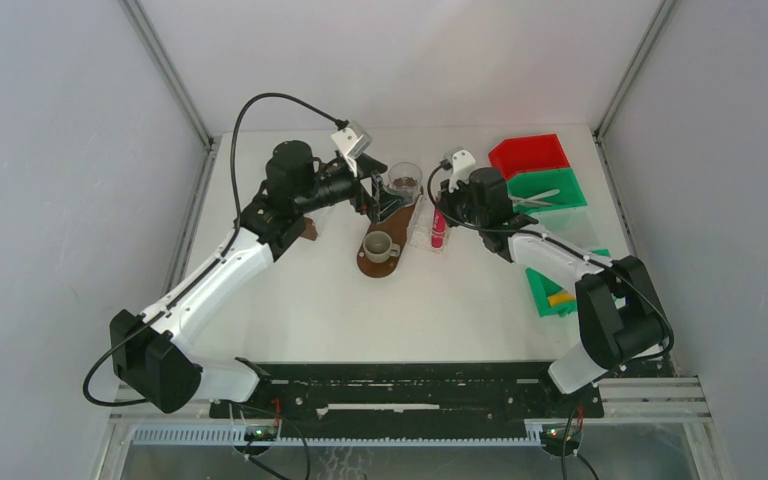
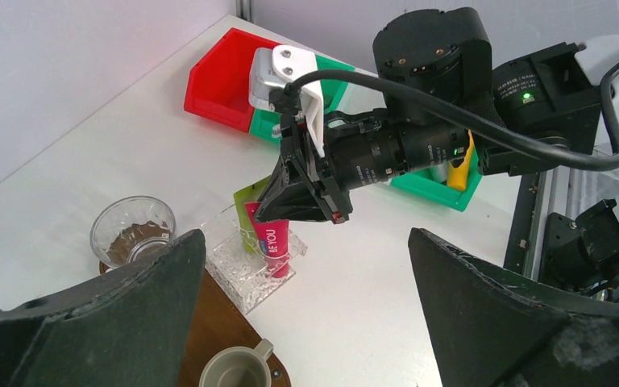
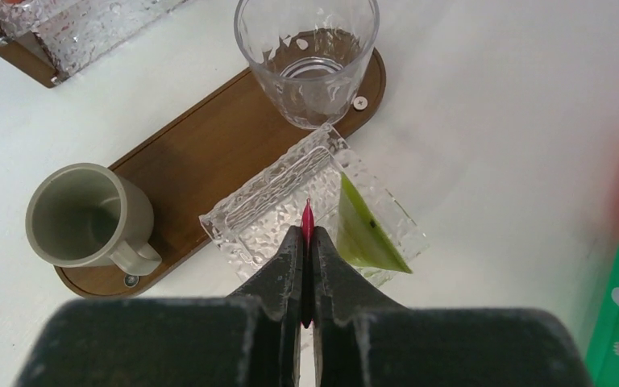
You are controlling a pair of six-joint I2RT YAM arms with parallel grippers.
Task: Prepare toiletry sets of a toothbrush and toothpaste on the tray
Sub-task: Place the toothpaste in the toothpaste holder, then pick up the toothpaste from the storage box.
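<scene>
Toothpaste — a light, squashy pink tube (image 3: 307, 216) — stands in the clear holder, pinched by the right gripper (image 3: 307, 242), fingers closed on it; its flat end holds best — left gripper (image 2: 306, 242) gapes empty.

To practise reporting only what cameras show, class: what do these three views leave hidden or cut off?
Right wrist view: pink toothpaste mostly hidden between the right fingers; only its edge shows.
Left wrist view: green toothpaste largely behind the right fingers; mug cut by the bottom edge.
Top view: yellow item in bin, too small to identify.
</scene>
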